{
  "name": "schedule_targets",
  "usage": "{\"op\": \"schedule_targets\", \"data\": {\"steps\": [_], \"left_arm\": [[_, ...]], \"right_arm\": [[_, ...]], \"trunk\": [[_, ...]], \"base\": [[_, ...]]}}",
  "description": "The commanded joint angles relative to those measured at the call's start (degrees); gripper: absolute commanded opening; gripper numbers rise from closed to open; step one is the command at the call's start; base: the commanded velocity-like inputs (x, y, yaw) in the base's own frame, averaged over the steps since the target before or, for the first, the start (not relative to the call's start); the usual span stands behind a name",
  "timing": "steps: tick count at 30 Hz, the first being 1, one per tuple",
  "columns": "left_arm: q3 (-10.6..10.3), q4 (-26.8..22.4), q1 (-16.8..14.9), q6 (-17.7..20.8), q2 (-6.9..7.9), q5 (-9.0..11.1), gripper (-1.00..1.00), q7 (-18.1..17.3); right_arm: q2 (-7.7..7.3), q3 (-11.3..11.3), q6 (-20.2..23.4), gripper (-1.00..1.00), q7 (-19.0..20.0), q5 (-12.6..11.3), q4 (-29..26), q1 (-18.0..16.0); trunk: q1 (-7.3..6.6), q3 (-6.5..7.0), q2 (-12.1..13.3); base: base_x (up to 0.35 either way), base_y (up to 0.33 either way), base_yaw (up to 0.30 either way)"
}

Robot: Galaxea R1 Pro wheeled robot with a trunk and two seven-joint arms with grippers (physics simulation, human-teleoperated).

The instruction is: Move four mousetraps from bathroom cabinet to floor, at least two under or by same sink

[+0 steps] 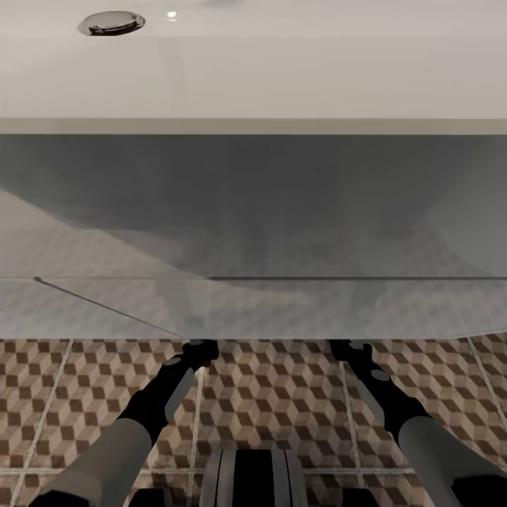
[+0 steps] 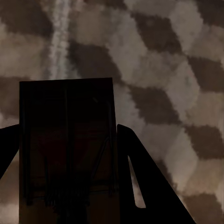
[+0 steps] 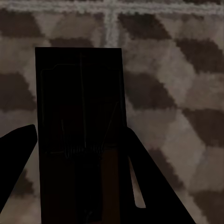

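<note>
A wide white bathroom sink (image 1: 253, 77) is seen from above in the head view, its chrome drain (image 1: 111, 22) at about 11 o'clock. Below its front edge, a band of cube-patterned bathroom floor (image 1: 274, 394) is shown across the lower part of the picture. Both dark arms reach forward from 7 and 5 o'clock, and their ends are hidden beneath the sink's edge.

In the left wrist view, a dark flat mousetrap (image 2: 67, 149) is held upright between the two fingers of the left gripper (image 2: 67, 177), with a spring coil faintly seen low on the board. The fingers are closed to the board's width, one at 9 o'clock and one at 4 o'clock. Blurred cube tiles and a pale grout line lie behind it.

In the right wrist view, a second mousetrap (image 3: 79, 135) is clamped the same way by the right gripper (image 3: 79, 182), its fingers pressed against both long edges. Floor tiles and crossing grout lines are seen beyond it.

How close either board is to the floor cannot be told. If either were let go from too high, it could bounce or slide away from the sink. With both wrists hidden under the basin, an upward move could strike its underside. Each trap could also tip and land on its edge if released tilted.
</note>
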Motion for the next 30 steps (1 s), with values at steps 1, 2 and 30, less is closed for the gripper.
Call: {"op": "schedule_targets", "data": {"steps": [1, 2, 30], "left_arm": [[-0.01, 0.0, -0.04, 0.07, 0.0, -0.19, -1.0, 0.09], [-0.01, 0.01, -0.16, 0.19, 0.0, -0.2, -1.0, 0.09], [-0.01, 0.31, -0.98, 4.46, -0.02, -0.18, -1.0, 0.08]], "right_arm": [[0.0, 0.0, 0.0, -1.0, 0.0, 0.0, 0.0, 0.0], [0.0, 0.0, 0.0, -1.0, 0.0, 0.0, 0.0, 0.0], [0.0, 0.0, 0.07, -1.0, 0.0, -0.09, 0.0, 0.0]], "trunk": [[0.0, 0.0, 0.0], [0.0, 0.0, 0.0], [0.0, 0.0, 0.0]], "base": [[0.0, 0.0, 0.0], [0.0, 0.0, 0.0], [0.0, 0.0, 0.0]]}}
